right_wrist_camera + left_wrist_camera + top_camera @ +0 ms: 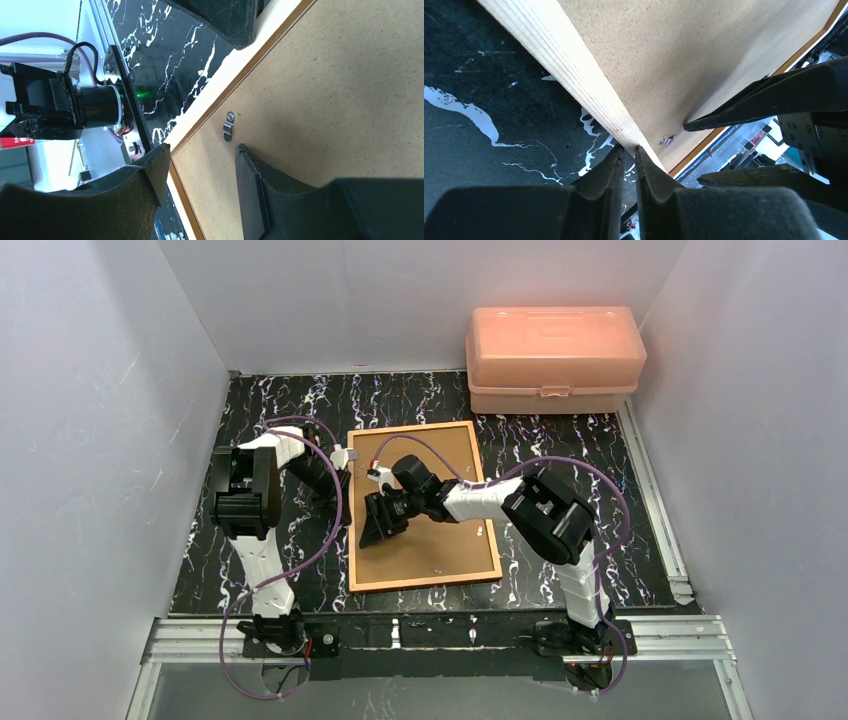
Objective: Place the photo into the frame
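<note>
- The frame (pixel 424 581) lies flat in the middle of the black marbled table (pixel 560 450), back side up, with the brown board (pixel 440 540) filling it.
- The left gripper (pixel 627 152) sits at the frame's left rail, its jaws drawn to a thin slit with nothing visible between them. Whether they pinch the rail cannot be told.
- The right gripper (pixel 200 165) is low over the board's left part, jaws apart and holding nothing. One finger is over the board, the other out over the rail.
- A small metal clip (pixel 229 126) sits on the board by the rail, just beyond the right fingertips.
- A pink box (pixel 553 358) stands at the table's far right, its near left corner almost at the frame's back right corner.
</note>
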Controlling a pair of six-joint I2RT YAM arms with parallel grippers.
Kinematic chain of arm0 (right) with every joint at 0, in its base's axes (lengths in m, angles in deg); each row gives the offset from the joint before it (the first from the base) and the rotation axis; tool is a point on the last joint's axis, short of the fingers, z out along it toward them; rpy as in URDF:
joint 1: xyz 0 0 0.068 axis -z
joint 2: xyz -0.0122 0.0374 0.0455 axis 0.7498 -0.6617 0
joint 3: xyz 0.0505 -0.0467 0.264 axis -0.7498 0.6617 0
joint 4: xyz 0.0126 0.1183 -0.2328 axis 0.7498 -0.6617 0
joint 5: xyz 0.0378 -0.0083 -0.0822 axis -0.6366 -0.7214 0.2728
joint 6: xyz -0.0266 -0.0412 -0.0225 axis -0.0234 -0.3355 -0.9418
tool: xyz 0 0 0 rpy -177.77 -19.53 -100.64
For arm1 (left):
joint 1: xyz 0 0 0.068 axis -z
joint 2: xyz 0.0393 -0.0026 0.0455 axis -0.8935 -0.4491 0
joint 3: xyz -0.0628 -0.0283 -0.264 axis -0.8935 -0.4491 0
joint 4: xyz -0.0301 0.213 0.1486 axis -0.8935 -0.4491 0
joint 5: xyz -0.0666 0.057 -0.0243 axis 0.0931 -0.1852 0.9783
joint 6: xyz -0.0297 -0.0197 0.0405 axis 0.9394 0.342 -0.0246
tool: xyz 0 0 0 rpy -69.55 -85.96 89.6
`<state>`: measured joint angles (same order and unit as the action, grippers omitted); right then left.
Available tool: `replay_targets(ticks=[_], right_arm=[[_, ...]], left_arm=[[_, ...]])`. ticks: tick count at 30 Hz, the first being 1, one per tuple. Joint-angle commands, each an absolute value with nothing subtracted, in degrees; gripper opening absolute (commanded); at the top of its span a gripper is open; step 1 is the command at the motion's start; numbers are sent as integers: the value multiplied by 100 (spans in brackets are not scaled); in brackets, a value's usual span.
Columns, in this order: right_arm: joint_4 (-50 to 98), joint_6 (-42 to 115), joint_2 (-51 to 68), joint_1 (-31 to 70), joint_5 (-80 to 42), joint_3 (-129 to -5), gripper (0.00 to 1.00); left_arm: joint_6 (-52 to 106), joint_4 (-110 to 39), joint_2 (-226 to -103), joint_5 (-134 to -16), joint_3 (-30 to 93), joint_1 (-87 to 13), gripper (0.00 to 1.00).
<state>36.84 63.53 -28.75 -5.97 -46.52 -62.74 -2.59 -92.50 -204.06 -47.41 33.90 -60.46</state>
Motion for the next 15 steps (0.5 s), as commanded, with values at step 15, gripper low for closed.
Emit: replay_targets(ticks=[15], right_arm=[[4122, 6626, -3029, -881, -4591, -6455, 55]], left_arm=[[-313, -8995, -20291, -4695, 3272, -6002, 8]])
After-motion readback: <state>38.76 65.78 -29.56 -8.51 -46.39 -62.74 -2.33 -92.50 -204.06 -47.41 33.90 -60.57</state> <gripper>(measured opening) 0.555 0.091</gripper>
